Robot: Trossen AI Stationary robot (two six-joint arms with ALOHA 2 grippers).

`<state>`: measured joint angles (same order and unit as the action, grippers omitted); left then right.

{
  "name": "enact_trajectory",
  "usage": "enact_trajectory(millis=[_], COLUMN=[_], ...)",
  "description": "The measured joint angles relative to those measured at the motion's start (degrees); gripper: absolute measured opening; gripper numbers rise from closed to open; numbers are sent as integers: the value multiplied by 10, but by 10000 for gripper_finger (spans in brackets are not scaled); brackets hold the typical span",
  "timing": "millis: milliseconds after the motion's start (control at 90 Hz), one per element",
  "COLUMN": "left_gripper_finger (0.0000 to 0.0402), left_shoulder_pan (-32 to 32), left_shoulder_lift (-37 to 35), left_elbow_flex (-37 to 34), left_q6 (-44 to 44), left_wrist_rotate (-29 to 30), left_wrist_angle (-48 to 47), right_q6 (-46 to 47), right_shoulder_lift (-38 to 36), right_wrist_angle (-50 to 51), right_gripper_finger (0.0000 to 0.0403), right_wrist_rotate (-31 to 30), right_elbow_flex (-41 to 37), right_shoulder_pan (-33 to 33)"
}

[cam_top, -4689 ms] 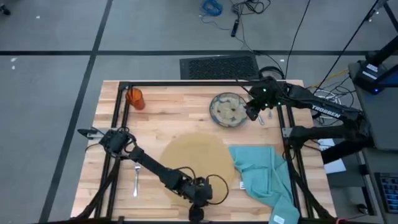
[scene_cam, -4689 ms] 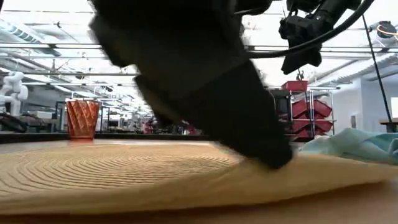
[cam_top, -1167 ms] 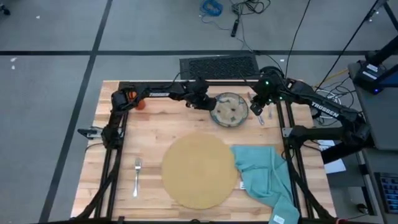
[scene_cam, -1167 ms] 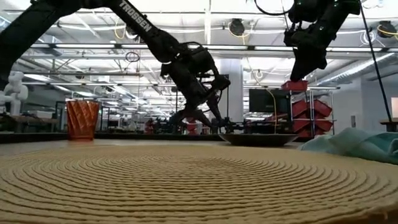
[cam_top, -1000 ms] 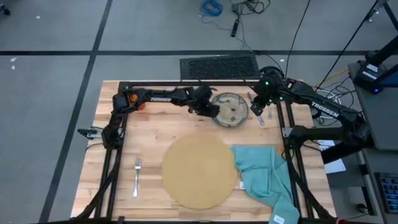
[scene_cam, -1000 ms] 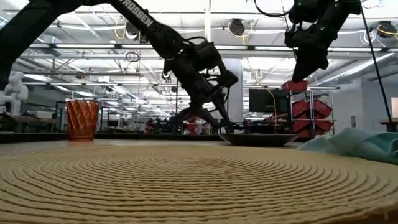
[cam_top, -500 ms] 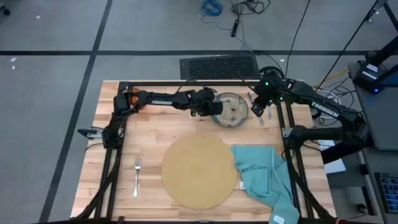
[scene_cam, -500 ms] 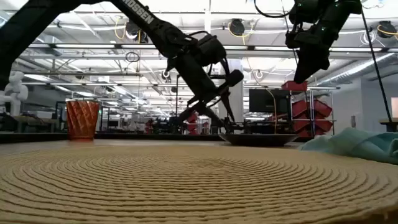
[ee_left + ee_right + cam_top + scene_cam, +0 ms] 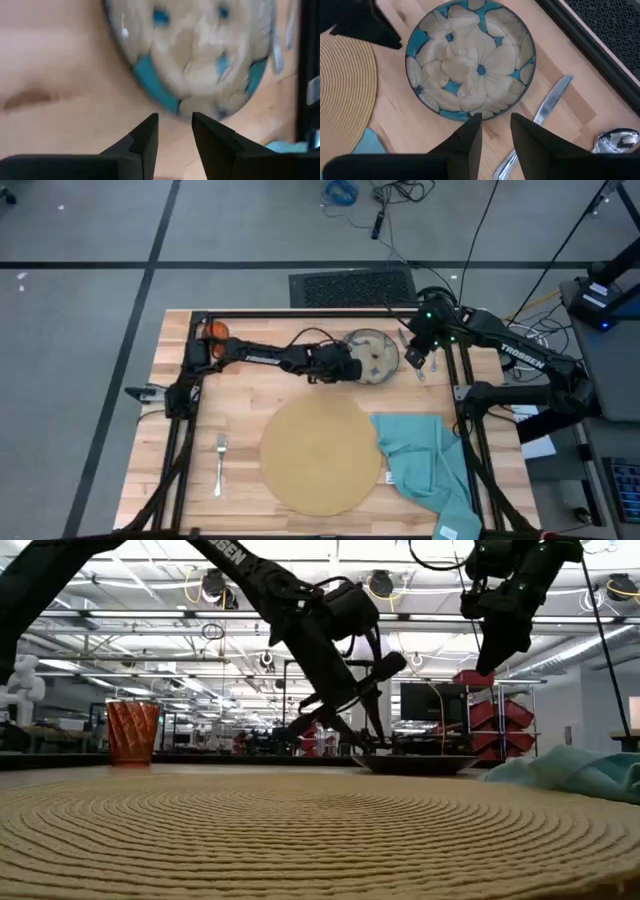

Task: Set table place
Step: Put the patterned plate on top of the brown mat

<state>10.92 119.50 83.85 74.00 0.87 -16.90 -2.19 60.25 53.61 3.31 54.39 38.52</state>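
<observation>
The plate [image 9: 374, 356], blue with cream flowers inside, rests flat on the table [image 9: 240, 395] at the far middle. My left gripper [image 9: 175, 117] is open by a narrow gap, low over the wood just short of the plate's left-near rim [image 9: 165, 100]. My right gripper [image 9: 495, 120] hovers to the right of the plate, also open by a narrow gap. A knife [image 9: 552, 105] and spoon [image 9: 615, 140] lie right of the plate. The round tan mat [image 9: 320, 455], teal napkin [image 9: 425, 465], fork [image 9: 220, 463] and orange cup [image 9: 132, 732] lie apart.
A black metal frame [image 9: 300, 315] runs along the table's far edge and down both sides. The napkin lies crumpled beside the mat's right edge. Bare wood lies between plate and mat and left of the mat around the fork.
My left gripper has swung from the plate's far-left side toward the table's near edge and right, along the plate's left rim, turning as it went, and now stands at the left-near rim. The plate has stayed put.
</observation>
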Motion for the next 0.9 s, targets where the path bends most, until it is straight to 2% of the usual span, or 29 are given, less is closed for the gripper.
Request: enact_trajectory(millis=[267, 467, 567, 756, 900], left_gripper_finger=[106, 106, 106, 106, 106], left_shoulder_pan=[-9, -19, -20, -29, -28], left_shoulder_lift=[17, 72, 86, 87, 89], left_elbow_flex=[0, 0, 1, 1, 1], left_q6=[69, 126, 128, 142, 143], left_wrist_rotate=[43, 47, 55, 136, 161], left_wrist_angle=[35, 168, 194, 193, 227], right_q6=[-11, -21, -28, -35, -37], right_shoulder_lift=[0, 0, 0, 0, 0], right_wrist_angle=[6, 14, 18, 21, 20], right_gripper_finger=[93, 93, 93, 93, 93], right_wrist_rotate=[0, 0, 0, 0, 0], right_elbow_flex=[0, 0, 0, 0, 0], right_shoulder_pan=[0, 0, 0, 0, 0])
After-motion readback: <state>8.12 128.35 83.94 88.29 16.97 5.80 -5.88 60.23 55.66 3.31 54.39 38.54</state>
